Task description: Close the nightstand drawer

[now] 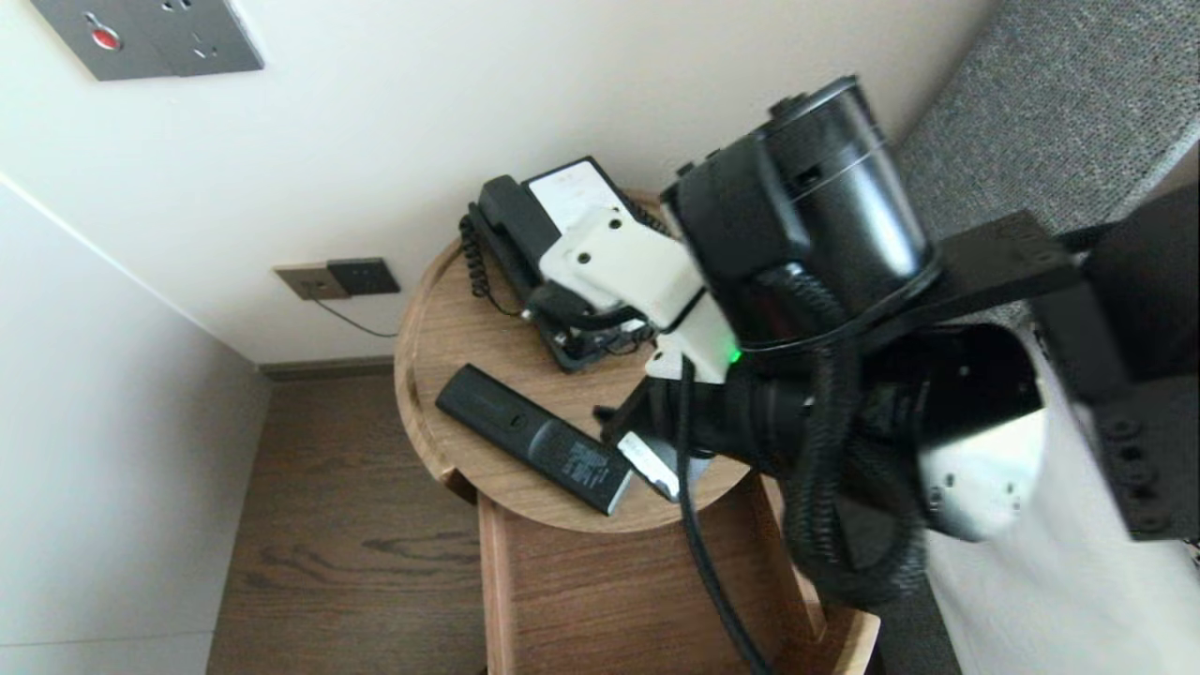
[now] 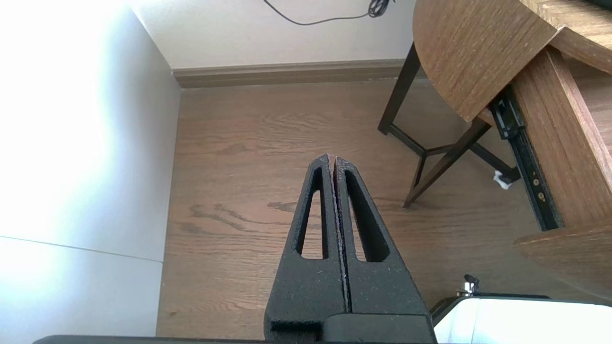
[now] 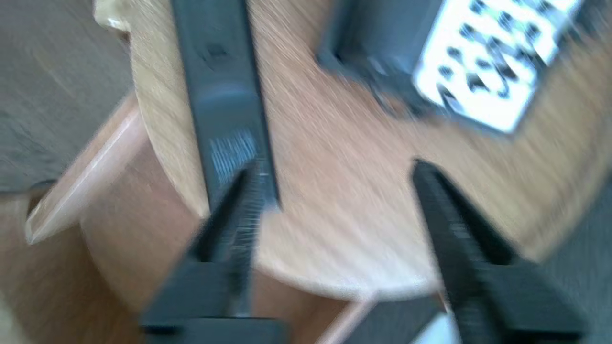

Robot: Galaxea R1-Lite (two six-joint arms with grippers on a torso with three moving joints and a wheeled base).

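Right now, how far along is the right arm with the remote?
Done: the drawer under the round table stands pulled out. In hand: the right gripper hangs open over the table's edge, one fingertip beside the end of the remote, nothing gripped. The remote lies flat on the table, already set down. The left gripper is parked shut over the floor.

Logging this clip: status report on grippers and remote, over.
Right gripper open at end of remote control, nothing gripped. Left gripper shut, parked above floor. Telephone apart, not in the way.
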